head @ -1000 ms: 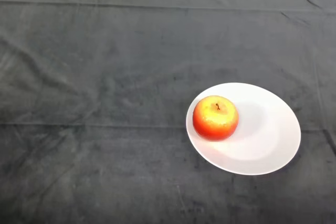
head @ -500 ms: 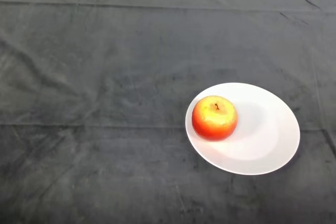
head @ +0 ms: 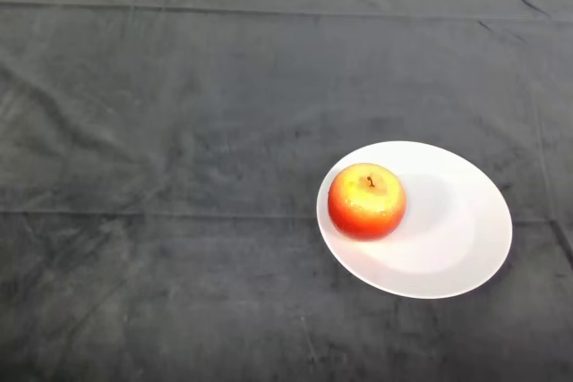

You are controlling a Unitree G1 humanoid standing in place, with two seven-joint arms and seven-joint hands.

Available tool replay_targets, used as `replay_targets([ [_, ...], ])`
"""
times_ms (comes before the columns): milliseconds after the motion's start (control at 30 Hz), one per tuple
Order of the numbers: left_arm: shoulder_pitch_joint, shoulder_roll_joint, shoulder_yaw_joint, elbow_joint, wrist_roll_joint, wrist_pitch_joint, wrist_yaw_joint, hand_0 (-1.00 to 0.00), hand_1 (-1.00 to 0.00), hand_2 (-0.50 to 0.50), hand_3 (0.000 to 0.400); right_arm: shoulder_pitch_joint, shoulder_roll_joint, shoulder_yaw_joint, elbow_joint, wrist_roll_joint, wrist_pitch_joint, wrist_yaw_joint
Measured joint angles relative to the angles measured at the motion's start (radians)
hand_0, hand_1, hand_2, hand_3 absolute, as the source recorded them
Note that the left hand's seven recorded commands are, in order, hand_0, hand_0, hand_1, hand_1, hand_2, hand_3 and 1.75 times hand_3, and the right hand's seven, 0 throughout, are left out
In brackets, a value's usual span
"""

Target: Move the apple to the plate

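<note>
A red and yellow apple [head: 366, 201] stands upright, stem up, on the left part of a white round plate [head: 457, 230]. The plate lies on the dark cloth to the right of the middle of the head view. Nothing touches the apple.
The dark wrinkled cloth [head: 179, 176] covers the whole table. A fold line crosses it near the far edge, and another runs across at about the plate's height.
</note>
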Motion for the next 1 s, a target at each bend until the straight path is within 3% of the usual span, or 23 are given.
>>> replay_targets([
  [1000,0.000,0.000,0.021,0.000,0.031,0.014,0.013,0.00,0.00,0.00,0.000,0.000,0.000,0.0000,0.000,0.0000,0.000,0.0000],
])
